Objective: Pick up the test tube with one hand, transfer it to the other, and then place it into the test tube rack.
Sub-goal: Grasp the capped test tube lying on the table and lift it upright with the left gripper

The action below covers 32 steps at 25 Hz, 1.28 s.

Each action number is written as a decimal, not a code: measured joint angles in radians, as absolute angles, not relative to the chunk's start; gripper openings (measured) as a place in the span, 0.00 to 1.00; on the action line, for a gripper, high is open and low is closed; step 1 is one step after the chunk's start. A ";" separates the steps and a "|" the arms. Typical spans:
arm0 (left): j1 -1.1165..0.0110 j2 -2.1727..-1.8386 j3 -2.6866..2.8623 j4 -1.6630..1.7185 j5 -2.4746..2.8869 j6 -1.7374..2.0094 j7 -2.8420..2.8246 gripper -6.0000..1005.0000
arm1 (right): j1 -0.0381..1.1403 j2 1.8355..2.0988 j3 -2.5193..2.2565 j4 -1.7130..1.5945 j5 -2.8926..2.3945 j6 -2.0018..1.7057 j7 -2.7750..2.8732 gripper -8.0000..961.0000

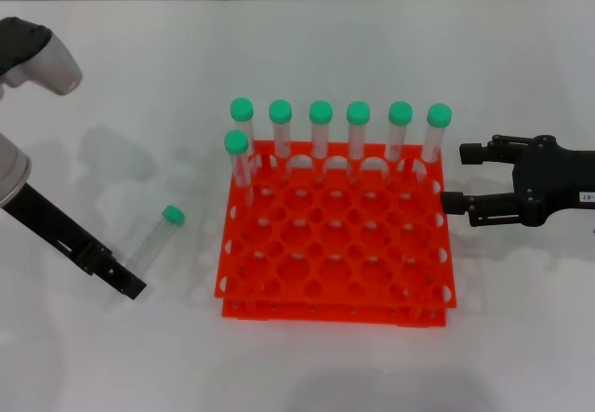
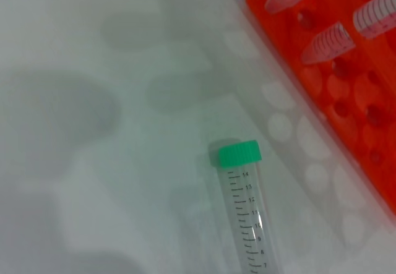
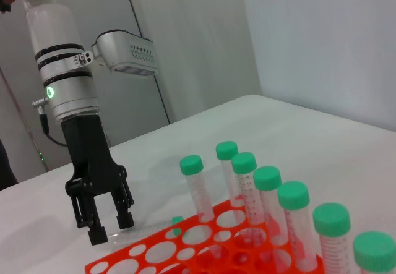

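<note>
Beside rack, loose test tube, left tool spread above.

Test tube: slim, clear, graduated, green screw cap; laid flat on the white table, just beside the rack's left side. Test tube rack: orange-red, two-tier, grid-holed; set mid-table.

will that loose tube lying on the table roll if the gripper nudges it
Probably: the test tube lies on its side on the smooth table, round-bodied. Its wider green cap might curve the roll. It looks empty, so likely light; the left gripper could easily knock it.
</note>
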State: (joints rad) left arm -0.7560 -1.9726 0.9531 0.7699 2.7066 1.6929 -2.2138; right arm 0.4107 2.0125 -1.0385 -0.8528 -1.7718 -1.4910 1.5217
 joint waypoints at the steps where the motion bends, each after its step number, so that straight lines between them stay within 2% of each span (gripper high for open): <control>1: -0.756 -1.973 0.953 0.769 2.707 1.692 -2.213 0.71 | 0.411 2.013 -1.038 -0.853 -1.772 -1.491 1.522 0.90; 7: -0.759 -1.973 0.954 0.757 2.710 1.691 -2.210 0.71 | 0.409 2.013 -1.038 -0.853 -1.772 -1.491 1.522 0.90; 18: -0.762 -1.973 0.954 0.757 2.729 1.682 -2.222 0.58 | 0.407 2.013 -1.038 -0.853 -1.772 -1.491 1.522 0.89; 23: -0.771 -1.973 0.955 0.757 2.729 1.683 -2.225 0.48 | 0.406 2.013 -1.038 -0.853 -1.772 -1.491 1.522 0.90; 32: -0.785 -1.973 0.972 0.747 2.731 1.687 -2.229 0.45 | 0.406 2.013 -1.038 -0.853 -1.772 -1.491 1.522 0.90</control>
State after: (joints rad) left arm -0.7850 -1.9726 0.9715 0.7473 2.7306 1.6873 -2.2294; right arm 0.4065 2.0125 -1.0385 -0.8529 -1.7718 -1.4910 1.5216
